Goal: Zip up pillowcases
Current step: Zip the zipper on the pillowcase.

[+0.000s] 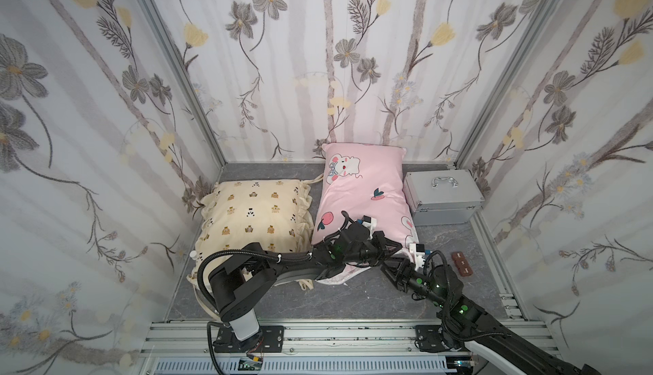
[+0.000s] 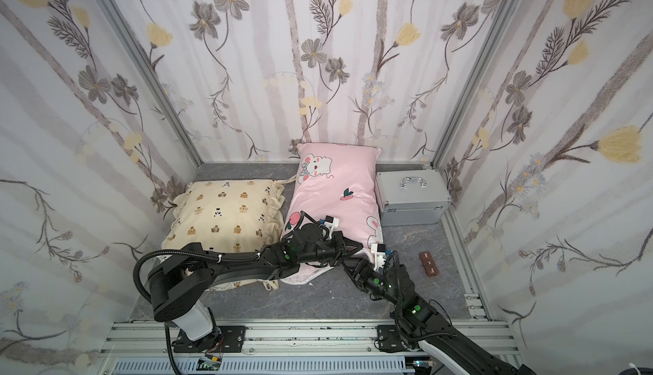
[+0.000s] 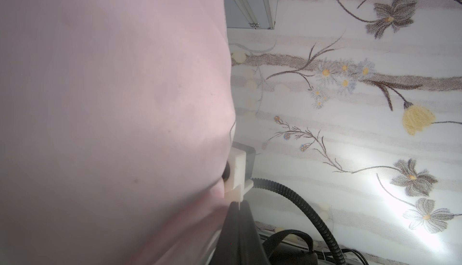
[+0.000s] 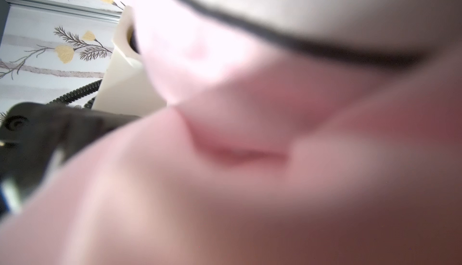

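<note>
While left claw (image 1: 388,247) sits shut, grip hidden, and right claw (image 1: 390,267) beside it has unclear opening, pink pillowcase (image 1: 364,186) hem lies at both tips: tension fabric, pull straight along the hem.

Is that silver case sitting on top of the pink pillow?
No, the silver case stands beside the pink pillow, not on it.

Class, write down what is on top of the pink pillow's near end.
The left gripper and right gripper meet over the near corner of the pink pillow; the left arm crosses it. Any zipper, and what the fingers touch, is covered.
</note>
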You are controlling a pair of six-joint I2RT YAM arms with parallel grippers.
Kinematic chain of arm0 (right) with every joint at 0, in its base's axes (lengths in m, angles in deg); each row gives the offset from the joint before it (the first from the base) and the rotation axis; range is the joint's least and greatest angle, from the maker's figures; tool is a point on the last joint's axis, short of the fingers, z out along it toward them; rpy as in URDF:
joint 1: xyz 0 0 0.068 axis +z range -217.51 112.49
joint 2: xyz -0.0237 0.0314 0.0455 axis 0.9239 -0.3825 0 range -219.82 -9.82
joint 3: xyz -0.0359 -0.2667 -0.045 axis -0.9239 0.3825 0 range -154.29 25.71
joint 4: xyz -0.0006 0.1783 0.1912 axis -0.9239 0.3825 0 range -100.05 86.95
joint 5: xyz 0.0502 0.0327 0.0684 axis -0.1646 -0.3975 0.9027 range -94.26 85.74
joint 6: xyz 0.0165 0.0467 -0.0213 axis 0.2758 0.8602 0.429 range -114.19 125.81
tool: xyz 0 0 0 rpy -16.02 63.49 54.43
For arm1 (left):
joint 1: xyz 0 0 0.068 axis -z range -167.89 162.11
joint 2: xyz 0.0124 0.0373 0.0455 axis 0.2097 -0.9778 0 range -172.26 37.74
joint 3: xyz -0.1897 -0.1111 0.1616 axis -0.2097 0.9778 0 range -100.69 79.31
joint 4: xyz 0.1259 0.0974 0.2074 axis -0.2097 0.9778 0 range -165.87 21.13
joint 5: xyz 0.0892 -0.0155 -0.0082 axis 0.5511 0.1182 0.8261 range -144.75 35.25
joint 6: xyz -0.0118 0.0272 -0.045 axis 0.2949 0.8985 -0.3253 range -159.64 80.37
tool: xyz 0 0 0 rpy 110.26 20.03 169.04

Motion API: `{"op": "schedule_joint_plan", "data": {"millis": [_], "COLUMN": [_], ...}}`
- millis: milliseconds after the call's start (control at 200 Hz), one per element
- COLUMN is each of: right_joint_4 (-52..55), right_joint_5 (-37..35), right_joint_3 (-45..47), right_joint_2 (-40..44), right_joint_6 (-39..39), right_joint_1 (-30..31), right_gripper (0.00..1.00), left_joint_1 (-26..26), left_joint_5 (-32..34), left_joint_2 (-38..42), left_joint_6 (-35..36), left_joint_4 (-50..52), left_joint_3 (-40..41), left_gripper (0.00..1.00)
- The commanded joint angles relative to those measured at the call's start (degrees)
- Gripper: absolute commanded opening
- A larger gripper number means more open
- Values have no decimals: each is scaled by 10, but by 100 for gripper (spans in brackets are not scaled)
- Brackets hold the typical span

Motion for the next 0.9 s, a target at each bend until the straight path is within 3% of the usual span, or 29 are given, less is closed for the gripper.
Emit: {"op": "schedule_joint_plan", "data": {"millis": [0, 135, 295, 530, 894], "right_joint_4": [-106, -139, -150, -162, -126], "right_joint_5": [15, -7, -5, -17, -27], "right_joint_3": [33, 24, -2, 19, 56], "right_joint_2": [-21, -70, -139, -146, -120], "right_joint_6": [6, -10, -34, -27, -17], "right_joint_1": [1, 1, 1, 1, 11], "right_gripper": [75, 73, 58, 0, 0], "left_joint_1": [4, 8, 8, 7, 6], "left_joint_5": [-4, -2, -4, 1, -8], "left_joint_2": [-5, -11, -13, -13, -38], "left_joint_6": [-17, -26, -29, -28, -39], "left_joint_4": [-38, -43, -44, -37, -47], "left_joint_3": [-11, -18, -26, -27, -60], "left_gripper": [0, 0, 0, 0, 0]}}
